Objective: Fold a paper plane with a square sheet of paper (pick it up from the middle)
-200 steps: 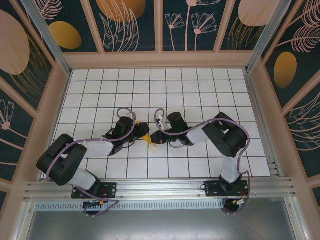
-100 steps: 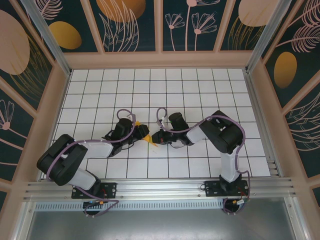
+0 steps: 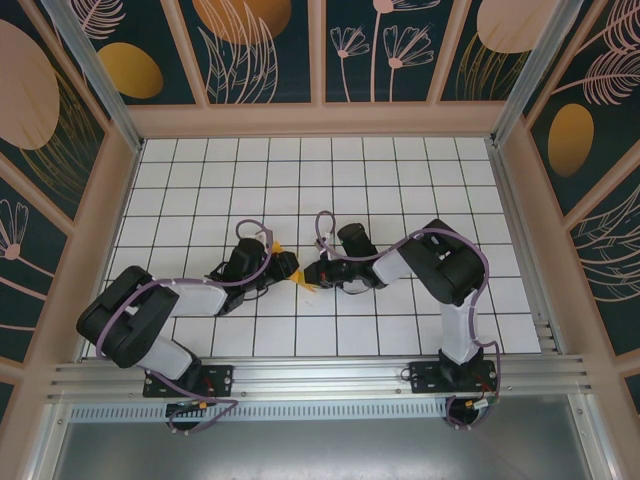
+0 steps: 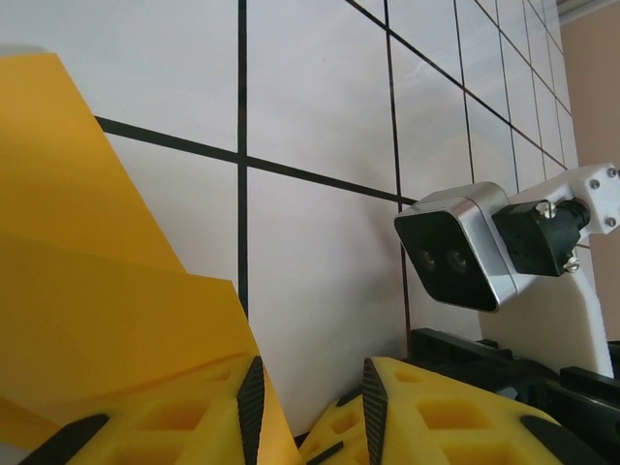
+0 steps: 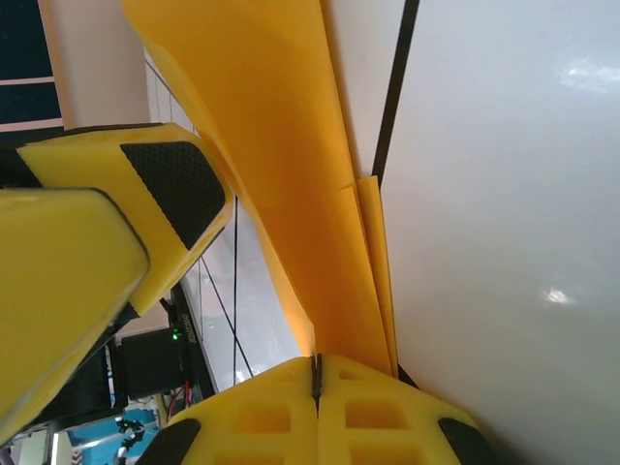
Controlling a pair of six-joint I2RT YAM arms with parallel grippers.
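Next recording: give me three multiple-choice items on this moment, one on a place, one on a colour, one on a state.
1. Where is the folded orange-yellow paper?
A) at the back wall
B) mid-table, between the left arm's fingers and the right arm's fingers
C) on the near rail

2. What colour are the grid lines on the white tiled table?
A) red
B) blue
C) black

3. How do the right arm's fingers stand?
A) shut on the paper
B) wide open
C) shut on nothing

1 B: the top view shows it at mid-table.
2 C: the lines look black.
3 A: the right wrist view shows paper emerging from their closed seam.
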